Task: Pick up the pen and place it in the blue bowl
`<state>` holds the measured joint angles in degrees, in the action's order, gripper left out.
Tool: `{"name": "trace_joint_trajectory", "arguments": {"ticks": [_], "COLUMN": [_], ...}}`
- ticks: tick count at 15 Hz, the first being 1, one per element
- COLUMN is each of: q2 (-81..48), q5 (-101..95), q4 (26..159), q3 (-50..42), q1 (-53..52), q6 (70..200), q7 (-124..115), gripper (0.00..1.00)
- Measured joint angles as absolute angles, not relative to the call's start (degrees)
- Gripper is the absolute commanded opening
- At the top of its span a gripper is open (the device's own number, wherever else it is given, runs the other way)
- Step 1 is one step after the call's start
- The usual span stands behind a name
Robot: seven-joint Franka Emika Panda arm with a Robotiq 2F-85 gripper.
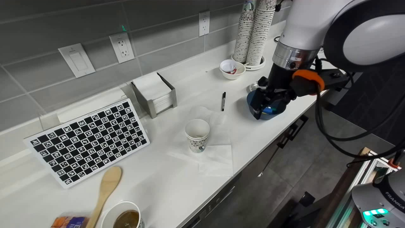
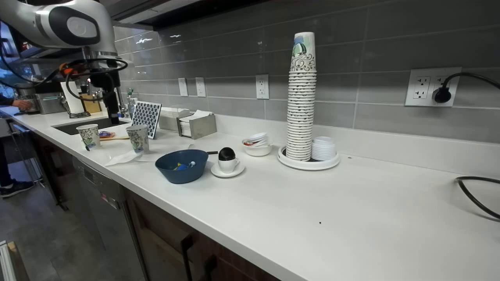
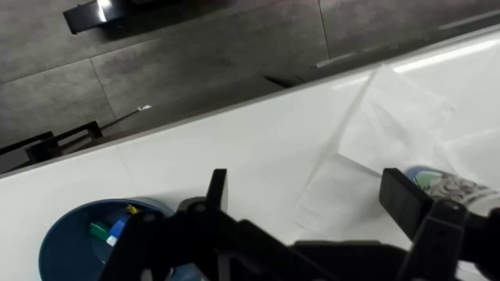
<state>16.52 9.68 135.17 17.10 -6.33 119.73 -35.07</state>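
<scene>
The surface was easily the biggest thing there, long and white, with the robot arm leaning in over it. Next size down, two tall stacks of paper cups. From those, in an exterior view, a black-and-white checkered board was tilted back at about 8 o'clock, and a metal napkin holder stood near the board at its 2 o'clock.

The tool hung in the air above the surface, released, jaws well apart. The blue bowl sat upright; in the wrist view it was at roughly 8 o'clock from the tool, which covered part of it.

A wooden spoon lay well apart from the bowl, around 8 o'clock in an exterior view. A patterned paper cup stood at 8 too, but nearer, on white napkins. In an exterior view I also saw a little white cup on a saucer, just beside the bowl at 3 o'clock.

Then the pen, thin and mostly black, lying on the surface near the bowl, at 9 o'clock in an exterior view, running roughly 12 to 6. Smallest were some green and blue bits inside the bowl; couldn't tell what they were.
</scene>
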Motion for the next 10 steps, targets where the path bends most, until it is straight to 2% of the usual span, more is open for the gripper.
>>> {"name": "trace_joint_trajectory", "arguments": {"ticks": [4,10], "q2": [10.6,4.8], "q5": [3.9,1.0], "q4": [130.9,126.4], "q3": [16.5,13.8], "q1": [-4.1,-2.3], "q6": [127.4,127.7], "q7": [-46.4,-51.0], "gripper": [1.00,1.00]}}
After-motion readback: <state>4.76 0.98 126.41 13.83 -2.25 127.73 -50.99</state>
